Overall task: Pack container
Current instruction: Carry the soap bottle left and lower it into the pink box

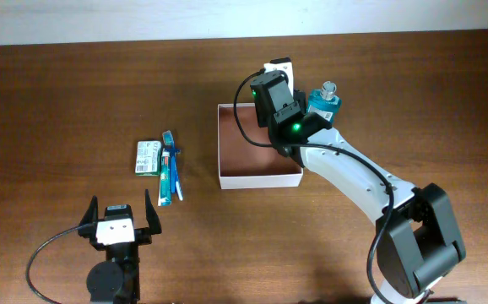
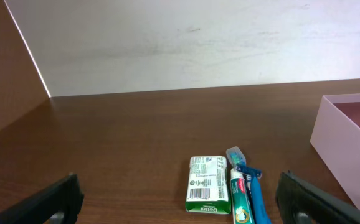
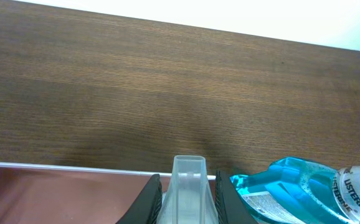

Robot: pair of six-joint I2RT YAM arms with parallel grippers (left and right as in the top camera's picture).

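The container (image 1: pixel 259 157) is sitting on the tabletop (image 1: pixel 58 101) a little right of centre, a square, shallow open box showing thin white walls and a reddish-brown inside. Its far right corner is lying under the right arm, so that part is hidden in the overhead view, and in the left wrist view its right side is cut off by the edge of the picture.

The right fingers (image 3: pixel 150 202) are hanging at the container's far wall and are clenching a pale translucent item (image 3: pixel 188 186) between them. Only its squared top is showing, so what it is stays unclear, as does whether it is touching the tabletop. Just to its right a blue mouthwash bottle (image 3: pixel 298 193) is standing, its lower part cut off in the right wrist view.

Well to the left of the container a green-and-white packet (image 1: pixel 148 157) is lying flat, with a toothpaste tube (image 1: pixel 167 173) and a blue toothbrush (image 1: pixel 175 169) resting just beside it. Nearer the front edge, the left fingers (image 2: pixel 55 202) are spreading wide apart, gripping nothing and touching nothing.
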